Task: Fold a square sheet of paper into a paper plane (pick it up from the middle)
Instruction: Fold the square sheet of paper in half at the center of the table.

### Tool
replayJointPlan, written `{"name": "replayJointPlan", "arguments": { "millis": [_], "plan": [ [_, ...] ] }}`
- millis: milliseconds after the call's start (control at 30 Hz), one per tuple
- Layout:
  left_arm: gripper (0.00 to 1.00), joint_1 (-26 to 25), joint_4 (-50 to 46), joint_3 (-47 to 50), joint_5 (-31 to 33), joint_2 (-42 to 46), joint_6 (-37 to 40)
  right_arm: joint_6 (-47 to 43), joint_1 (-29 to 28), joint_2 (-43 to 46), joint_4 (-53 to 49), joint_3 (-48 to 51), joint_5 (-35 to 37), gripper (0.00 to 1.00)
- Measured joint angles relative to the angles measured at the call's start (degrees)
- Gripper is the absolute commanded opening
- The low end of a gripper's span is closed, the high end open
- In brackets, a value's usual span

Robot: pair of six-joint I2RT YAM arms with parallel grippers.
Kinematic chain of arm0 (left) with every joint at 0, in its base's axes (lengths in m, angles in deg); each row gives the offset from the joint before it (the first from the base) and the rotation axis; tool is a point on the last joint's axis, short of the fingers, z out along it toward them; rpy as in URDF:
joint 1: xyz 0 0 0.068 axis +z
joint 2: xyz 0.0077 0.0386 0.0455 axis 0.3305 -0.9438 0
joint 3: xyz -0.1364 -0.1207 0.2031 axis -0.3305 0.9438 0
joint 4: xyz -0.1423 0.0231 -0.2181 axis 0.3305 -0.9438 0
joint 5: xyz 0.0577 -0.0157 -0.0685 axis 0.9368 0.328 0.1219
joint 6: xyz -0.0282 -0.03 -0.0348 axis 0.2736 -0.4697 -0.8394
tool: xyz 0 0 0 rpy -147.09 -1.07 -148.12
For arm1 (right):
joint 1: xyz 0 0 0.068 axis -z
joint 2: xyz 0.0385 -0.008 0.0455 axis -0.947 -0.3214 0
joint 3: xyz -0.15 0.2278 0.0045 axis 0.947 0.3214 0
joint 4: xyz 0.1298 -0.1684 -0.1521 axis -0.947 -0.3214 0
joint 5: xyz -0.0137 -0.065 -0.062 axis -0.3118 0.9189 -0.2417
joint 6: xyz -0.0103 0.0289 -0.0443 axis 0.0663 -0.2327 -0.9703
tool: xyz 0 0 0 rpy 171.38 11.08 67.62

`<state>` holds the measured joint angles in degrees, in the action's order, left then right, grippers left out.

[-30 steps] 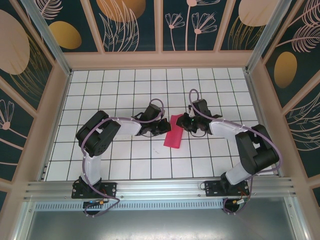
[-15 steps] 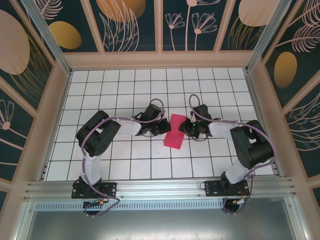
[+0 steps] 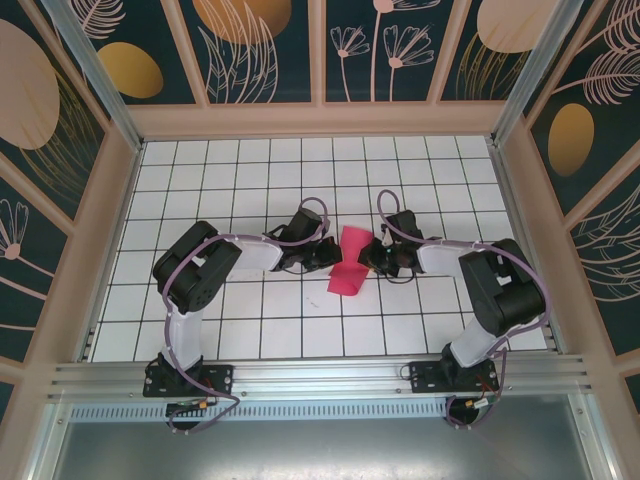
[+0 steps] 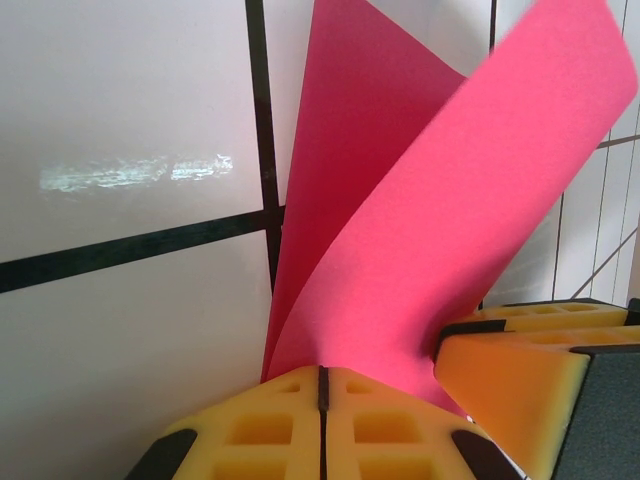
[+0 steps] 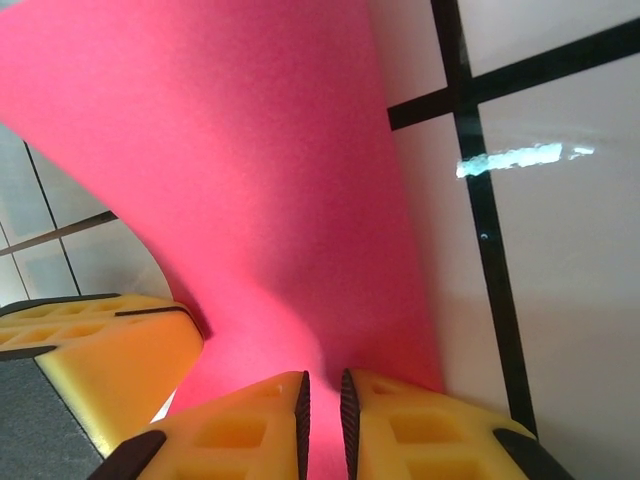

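The square sheet of paper [image 3: 346,272] is magenta-pink and bows up in a curve between my two grippers at the middle of the tiled floor. My left gripper [image 3: 329,256] is shut on its left edge; in the left wrist view the paper [image 4: 420,240] rises from the closed tips of the left gripper [image 4: 322,374]. My right gripper [image 3: 369,256] is part open at the opposite edge. In the right wrist view the paper [image 5: 250,200] runs into the thin slit between the pads of the right gripper [image 5: 322,385]. The paper plane is not made yet.
White tiled floor [image 3: 250,180] with black grid lines, fenced by wooden walls [image 3: 320,120] on three sides and a metal rail [image 3: 320,375] at the near edge. The opposite gripper's yellow finger [image 4: 515,380] sits close on the right of the left wrist view.
My right gripper has moved down. The paper, lying nearly flat a second ago, now buckles upward between the grippers. The left arm has stayed still.
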<state>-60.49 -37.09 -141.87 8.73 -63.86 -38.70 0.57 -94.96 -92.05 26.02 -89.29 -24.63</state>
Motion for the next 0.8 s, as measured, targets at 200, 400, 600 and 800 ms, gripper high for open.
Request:
{"name": "replayJointPlan", "arguments": {
  "millis": [200, 400, 600, 800],
  "plan": [
    [0.09, -0.02, 0.02, 0.0, 0.04, 0.0, 0.0, 0.2, 0.11, 7.56, -0.98, 0.7, -2.19, 0.23],
    [0.09, -0.02, 0.11, 0.0, 0.0, -0.09, 0.0, 1.05, 0.02, 9.18, 0.83, 2.43, -5.35, 0.22],
    [0.09, -0.02, 0.13, 0.0, 0.0, -0.09, 0.0, 1.62, -0.39, 4.98, 1.31, 4.81, -5.92, 0.22],
    [0.09, -0.02, 0.17, 0.0, -0.04, -0.15, 0.0, 1.53, -0.28, 2.49, 1.31, 5.05, -5.53, 0.22]
  ]
}}
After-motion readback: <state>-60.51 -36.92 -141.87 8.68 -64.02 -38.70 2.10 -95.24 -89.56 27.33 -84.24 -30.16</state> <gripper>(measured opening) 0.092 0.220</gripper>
